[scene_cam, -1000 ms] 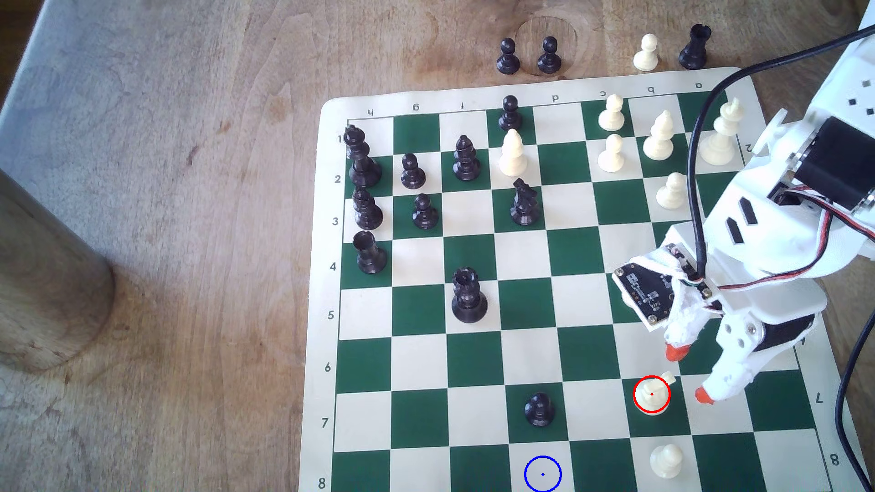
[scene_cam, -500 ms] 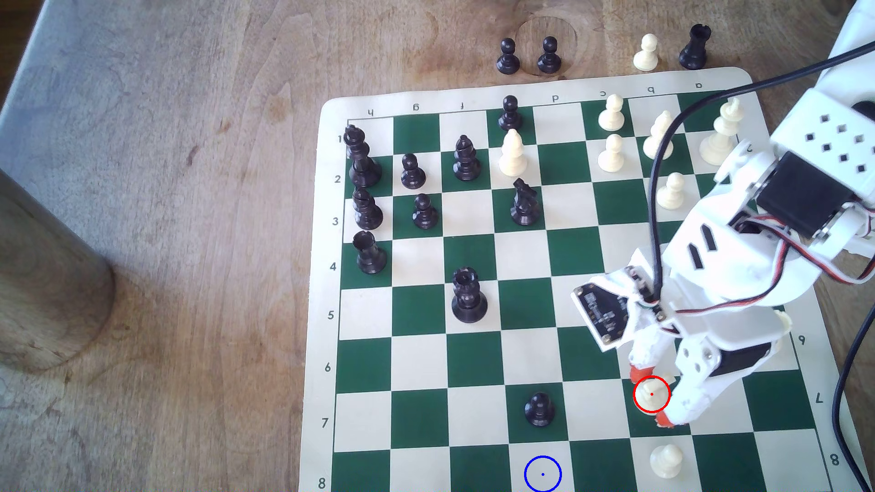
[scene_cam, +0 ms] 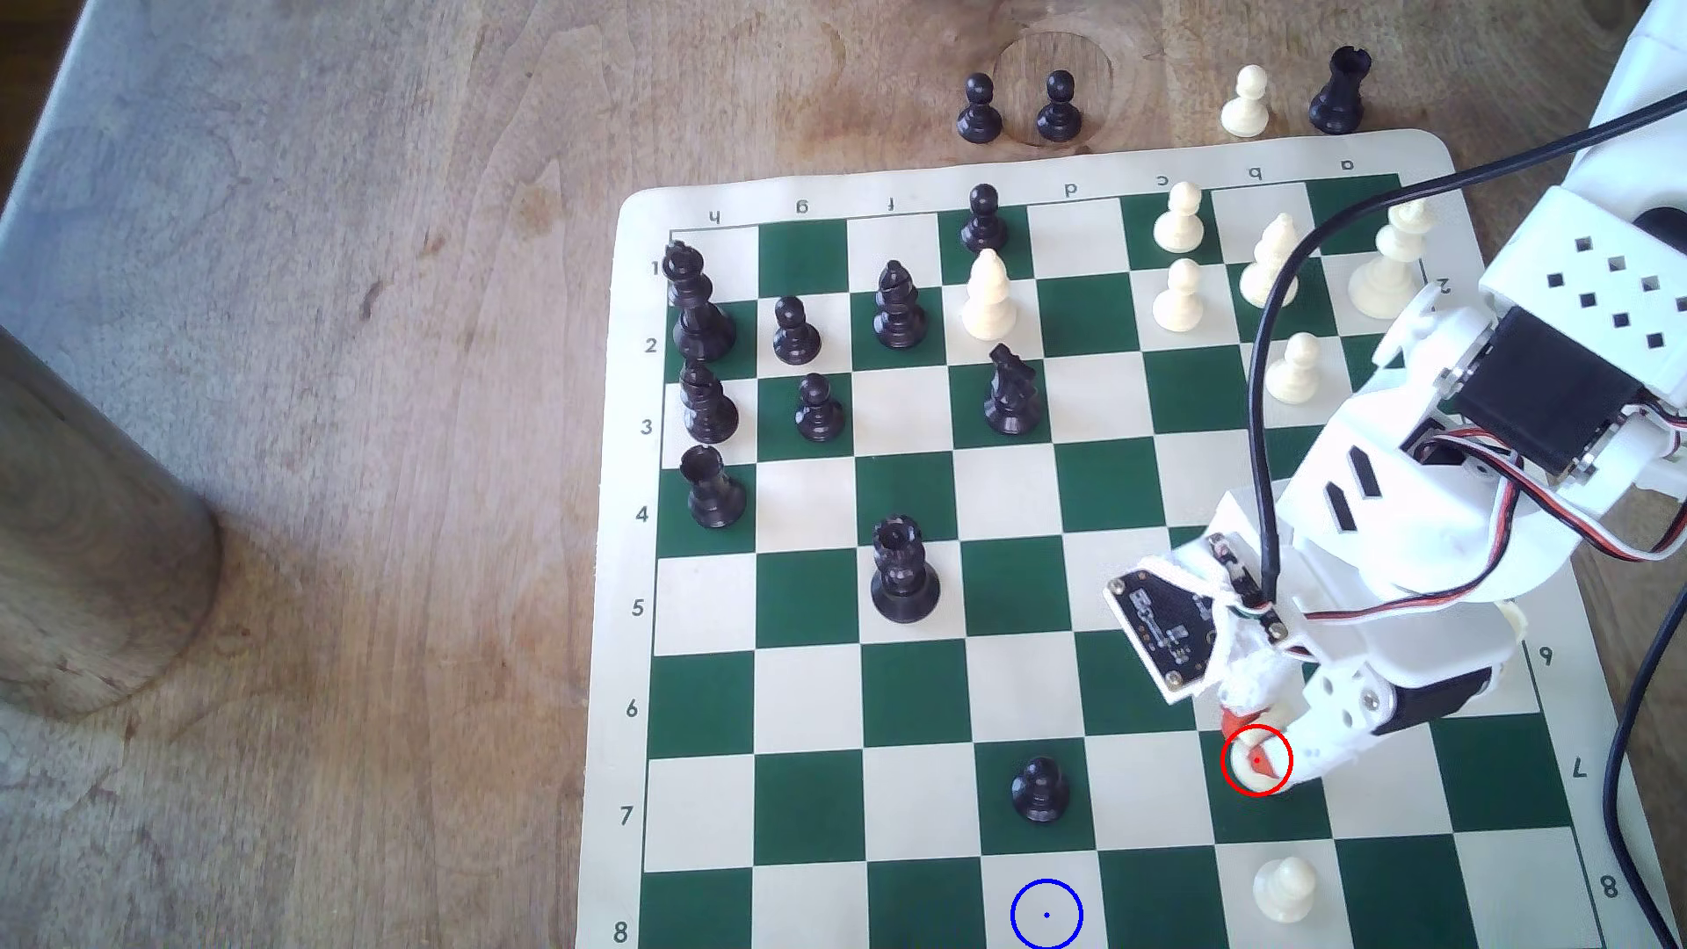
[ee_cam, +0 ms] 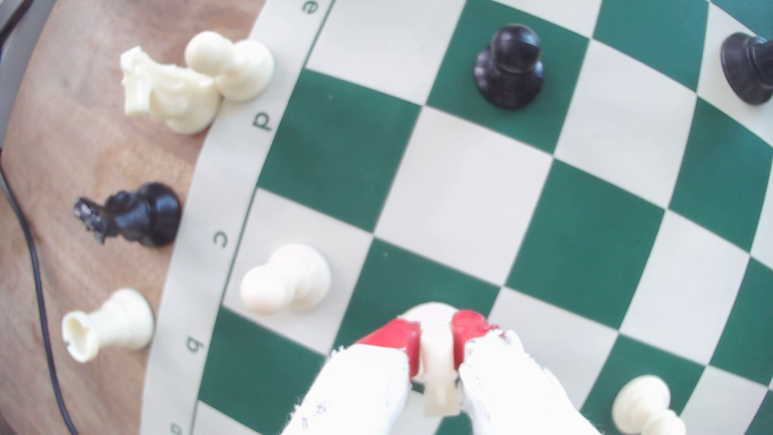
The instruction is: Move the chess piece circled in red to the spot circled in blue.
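On a green square, one cream knight (upright), pincer pinching it, one blue-circled square.

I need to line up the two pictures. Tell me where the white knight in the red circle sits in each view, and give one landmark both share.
Exterior view: the white knight stands on a green square at lower right, between the red fingertips.
Wrist view: the knight is clamped by the gripper, low in the middle.
Shared landmark: the black pawn two squares away.
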Robot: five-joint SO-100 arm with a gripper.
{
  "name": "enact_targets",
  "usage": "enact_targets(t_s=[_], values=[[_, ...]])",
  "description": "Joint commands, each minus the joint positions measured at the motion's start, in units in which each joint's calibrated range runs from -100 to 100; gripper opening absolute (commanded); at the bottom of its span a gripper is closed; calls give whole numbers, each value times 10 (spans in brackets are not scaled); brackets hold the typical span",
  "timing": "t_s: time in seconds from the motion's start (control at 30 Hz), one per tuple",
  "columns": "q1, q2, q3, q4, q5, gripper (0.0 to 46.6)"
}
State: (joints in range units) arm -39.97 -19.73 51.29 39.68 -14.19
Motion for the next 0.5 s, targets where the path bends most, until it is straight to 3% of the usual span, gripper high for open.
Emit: enact_targets(t_s=[0.0, 0.27, 0.47], values=[[9, -89, -60, 25, 0, 4], [11, -67, -139, 12, -8, 4], [10, 22, -226, 11, -7, 4]])
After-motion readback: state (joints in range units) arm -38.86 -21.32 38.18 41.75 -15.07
